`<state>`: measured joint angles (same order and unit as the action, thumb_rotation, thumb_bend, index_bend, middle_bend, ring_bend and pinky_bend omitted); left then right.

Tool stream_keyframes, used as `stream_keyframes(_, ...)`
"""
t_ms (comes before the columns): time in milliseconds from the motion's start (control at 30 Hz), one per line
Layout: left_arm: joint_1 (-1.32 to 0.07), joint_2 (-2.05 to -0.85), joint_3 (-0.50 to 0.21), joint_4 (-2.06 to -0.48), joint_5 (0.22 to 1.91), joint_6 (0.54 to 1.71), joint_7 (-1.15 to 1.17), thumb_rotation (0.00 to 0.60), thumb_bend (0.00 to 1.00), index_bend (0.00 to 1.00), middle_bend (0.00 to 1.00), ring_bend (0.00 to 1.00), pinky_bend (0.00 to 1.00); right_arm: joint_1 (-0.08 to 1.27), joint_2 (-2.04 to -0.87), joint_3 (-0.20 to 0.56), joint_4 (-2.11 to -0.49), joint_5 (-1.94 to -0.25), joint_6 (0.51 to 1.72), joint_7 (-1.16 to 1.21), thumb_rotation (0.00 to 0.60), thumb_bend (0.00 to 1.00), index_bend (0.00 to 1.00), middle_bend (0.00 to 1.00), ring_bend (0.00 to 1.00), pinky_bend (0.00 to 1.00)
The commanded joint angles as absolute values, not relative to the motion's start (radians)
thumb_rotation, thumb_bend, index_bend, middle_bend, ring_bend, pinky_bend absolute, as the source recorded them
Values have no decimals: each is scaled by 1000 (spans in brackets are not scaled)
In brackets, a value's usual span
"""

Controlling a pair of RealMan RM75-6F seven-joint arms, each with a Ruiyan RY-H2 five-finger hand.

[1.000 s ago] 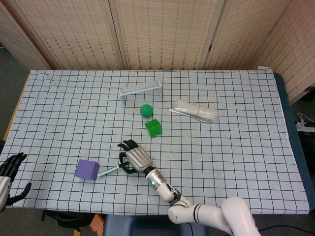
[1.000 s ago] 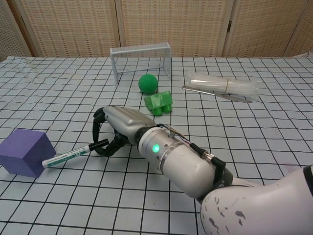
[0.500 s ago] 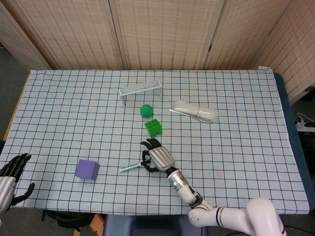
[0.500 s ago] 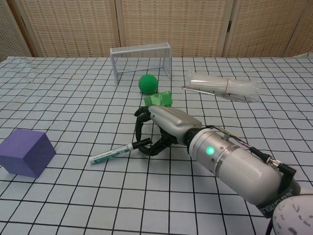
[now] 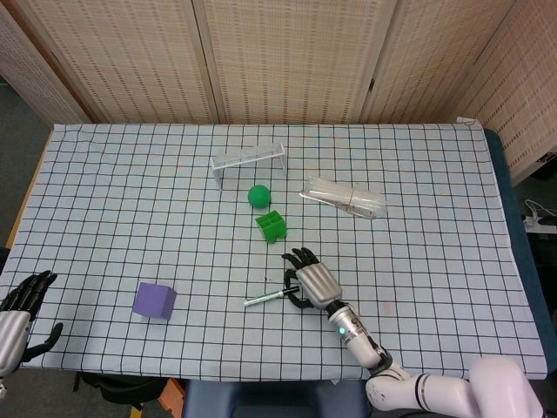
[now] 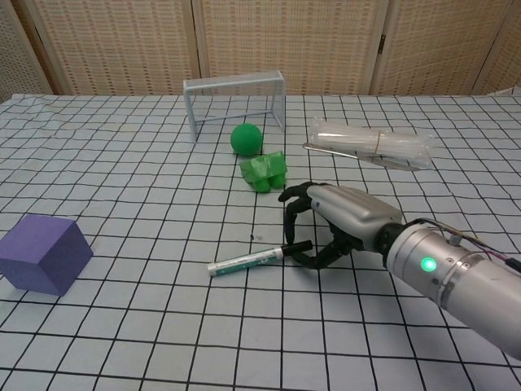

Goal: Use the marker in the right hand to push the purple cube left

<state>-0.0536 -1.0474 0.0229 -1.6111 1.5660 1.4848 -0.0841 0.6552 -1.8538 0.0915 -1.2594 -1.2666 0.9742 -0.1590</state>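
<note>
The purple cube (image 5: 154,300) (image 6: 43,253) sits near the table's front left, alone. My right hand (image 5: 313,283) (image 6: 346,218) is well to its right, fingers curled around the black end of a white marker (image 5: 265,299) (image 6: 248,261). The marker lies low over the cloth with its tip pointing left toward the cube, a wide gap between them. My left hand (image 5: 19,305) hangs off the table's front left corner, fingers apart and holding nothing.
A green block (image 5: 271,225) (image 6: 264,172) and a green ball (image 5: 258,195) (image 6: 247,138) lie just behind my right hand. Further back stand a small white goal (image 5: 248,161) (image 6: 234,99) and a clear plastic bundle (image 5: 345,198) (image 6: 369,141). The checkered cloth (image 5: 104,200) covers the table.
My right hand has drawn back to the right with the marker, away from the cube. The cube has stayed where it was. The left hand has barely moved.
</note>
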Motion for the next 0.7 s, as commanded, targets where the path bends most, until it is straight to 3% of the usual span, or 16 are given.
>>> stream_keyframes(33,-59,-1052,24,-1614,1560,1472,-72,600,403,0,0,0,144,647,-1803,75,-1313,-1239,920,-202,600,305,9,3,0,0)
stream_keyframes(167,-61,-1053,21,-1616,1554,1467,-68,600,403,0,0,0,144,647,-1769,68,-1355,-1231,906,-230,600,249,0,0,0,0)
stream_keyframes(367,-55,-1048,19,-1614,1554,1480,-83,600,402,0,0,0,144,602,-1660,41,-1484,-1276,997,-288,600,210,0,0,0,0)
stream_keyframes(700,-51,-1057,17,-1621,1549,1486,-45,600,402,0,0,0,144,423,-1299,-51,-1814,-1374,1282,-420,600,209,0,0,0,0)
